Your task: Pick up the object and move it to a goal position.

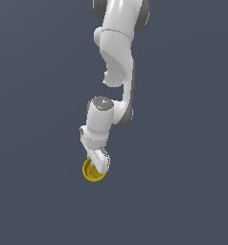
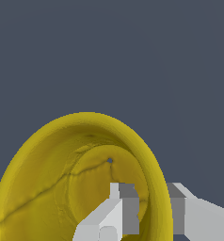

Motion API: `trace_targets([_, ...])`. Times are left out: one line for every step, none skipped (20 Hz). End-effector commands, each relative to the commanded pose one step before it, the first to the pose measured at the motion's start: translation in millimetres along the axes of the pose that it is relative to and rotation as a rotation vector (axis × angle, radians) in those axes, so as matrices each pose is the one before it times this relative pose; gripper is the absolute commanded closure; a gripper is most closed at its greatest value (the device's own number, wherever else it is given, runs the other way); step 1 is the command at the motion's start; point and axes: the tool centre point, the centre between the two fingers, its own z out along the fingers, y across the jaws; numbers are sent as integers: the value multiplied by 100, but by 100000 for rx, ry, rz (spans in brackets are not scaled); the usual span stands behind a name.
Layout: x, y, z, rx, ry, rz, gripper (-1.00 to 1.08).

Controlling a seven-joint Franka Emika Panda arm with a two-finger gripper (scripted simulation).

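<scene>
The object is a small yellow cup with a hollow inside and a thin rim, seen low in the exterior view under the white arm. In the wrist view the cup fills the lower part and its opening faces the camera. My white gripper reaches down onto the cup's side towards the exterior view's right. In the wrist view my gripper straddles the rim. One finger is inside the hollow and the other finger is outside, with the wall pinched between them.
A plain dark grey-blue surface spreads all around the cup. No other object, container or edge shows in either view.
</scene>
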Motion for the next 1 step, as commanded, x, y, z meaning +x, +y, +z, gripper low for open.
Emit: trace_targets([206,-256,-126,273,186,91,108])
